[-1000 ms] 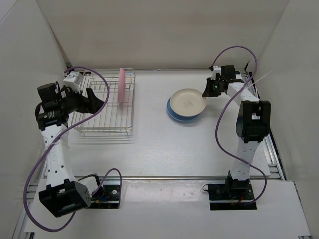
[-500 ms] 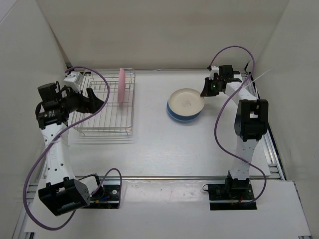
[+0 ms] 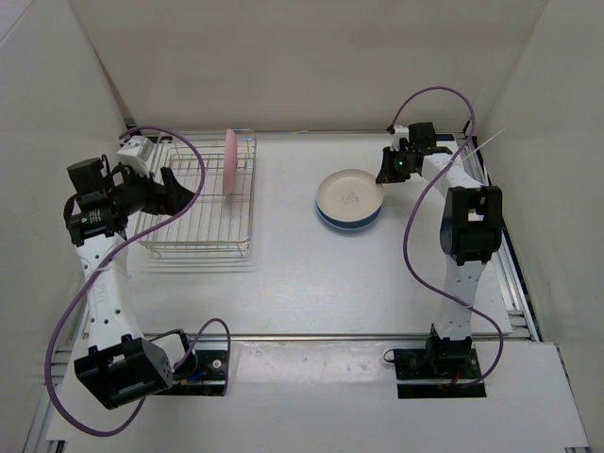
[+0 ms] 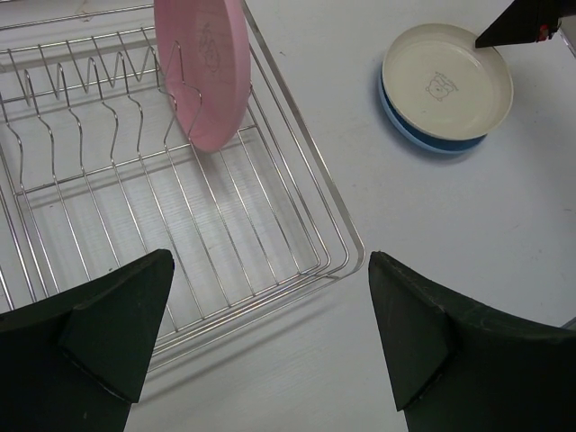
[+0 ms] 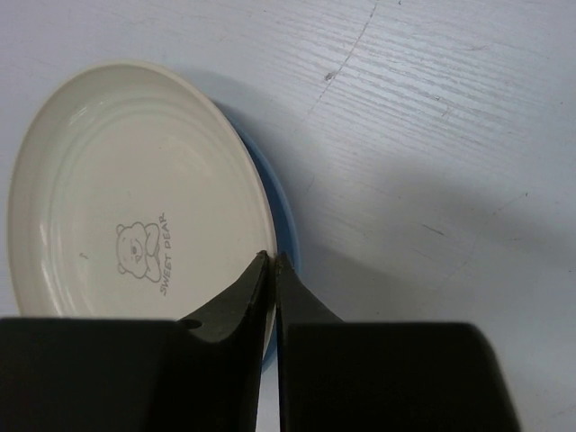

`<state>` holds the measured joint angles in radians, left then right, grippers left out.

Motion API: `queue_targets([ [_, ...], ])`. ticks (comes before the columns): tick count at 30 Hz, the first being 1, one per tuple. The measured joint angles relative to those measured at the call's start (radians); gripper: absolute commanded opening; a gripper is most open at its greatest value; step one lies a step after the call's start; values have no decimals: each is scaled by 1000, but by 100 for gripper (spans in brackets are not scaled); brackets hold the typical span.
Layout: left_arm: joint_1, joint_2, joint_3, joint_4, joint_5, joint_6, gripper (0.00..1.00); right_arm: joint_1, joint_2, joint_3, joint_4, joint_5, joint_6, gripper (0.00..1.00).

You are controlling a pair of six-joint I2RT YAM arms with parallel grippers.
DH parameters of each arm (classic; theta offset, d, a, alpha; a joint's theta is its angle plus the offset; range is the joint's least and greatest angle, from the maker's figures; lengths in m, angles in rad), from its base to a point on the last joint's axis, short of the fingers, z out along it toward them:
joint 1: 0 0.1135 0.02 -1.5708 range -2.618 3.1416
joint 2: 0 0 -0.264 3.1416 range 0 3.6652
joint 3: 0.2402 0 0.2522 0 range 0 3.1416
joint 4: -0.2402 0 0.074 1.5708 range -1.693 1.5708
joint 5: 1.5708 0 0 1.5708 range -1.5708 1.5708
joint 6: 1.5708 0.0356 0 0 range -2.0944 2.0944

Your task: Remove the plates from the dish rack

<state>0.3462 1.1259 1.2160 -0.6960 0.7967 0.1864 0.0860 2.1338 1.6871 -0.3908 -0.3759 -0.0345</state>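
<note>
Where the dish rack [image 3: 203,247] [image 4: 301,193] sits at the left of the surface [image 3: 302,278], you will find one plate in it: the pink plate [image 3: 230,162] [image 4: 202,72] stands on edge between the upright wires, in the right-hand part of the rack and toward its far side. The other two plates are out of the rack, one on the surface right of centre and one held just above it, well apart from the rack. The cream plate [image 3: 350,192] [image 4: 445,79] [image 5: 135,198] is held tilted over the light blue plate [image 3: 342,223] [image 4: 409,133] [image 5: 284,225], of which only a crescent of rim shows beneath. The cream plate carries a small bear print with lettering in its well. Your left tool [image 3: 185,189] [image 4: 268,263] is spread wide and holds nothing; it hangs above the middle of the rack, with the pink plate to its right. Your right tool [image 3: 384,175] [image 5: 271,262] is at the right edge of the cream plate, its two fingers [image 5: 243,297] pressed together with only a hairline slit between them. In the right wrist view the tips lie over the rim line where cream meets blue. The tips hold the cream plate by its rim. The right arm reaches in from the far right of the surface; the left arm comes in from the left side, beside the rack.
</note>
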Motion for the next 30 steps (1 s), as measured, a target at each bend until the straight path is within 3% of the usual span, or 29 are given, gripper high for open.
queue_targets([
  [6,5,0,0,-3,7,5,100,0,0,0,-3,0,-6,12],
  [9,5,0,-4,-2,12,10,100,0,0,0,-3,0,-5,27],
  [13,5,0,-24,-3,20,16,100,0,1,0,-4,-1,-6,30],
  [15,5,0,-29,-6,24,16,100,0,1,0,-5,-2,-5,43],
  [19,5,0,-30,-8,33,16,100,0,1,0,-6,-2,-6,47],
  [20,5,-2,-30,-7,33,15,100,0,1,0,-6,-2,-7,54],
  [27,5,-21,-106,107,6,-55,100,-4,-32,0,-32,40,-7,59],
  [30,5,48,-87,146,39,-59,100,-19,-110,-1,-71,80,-27,64],
])
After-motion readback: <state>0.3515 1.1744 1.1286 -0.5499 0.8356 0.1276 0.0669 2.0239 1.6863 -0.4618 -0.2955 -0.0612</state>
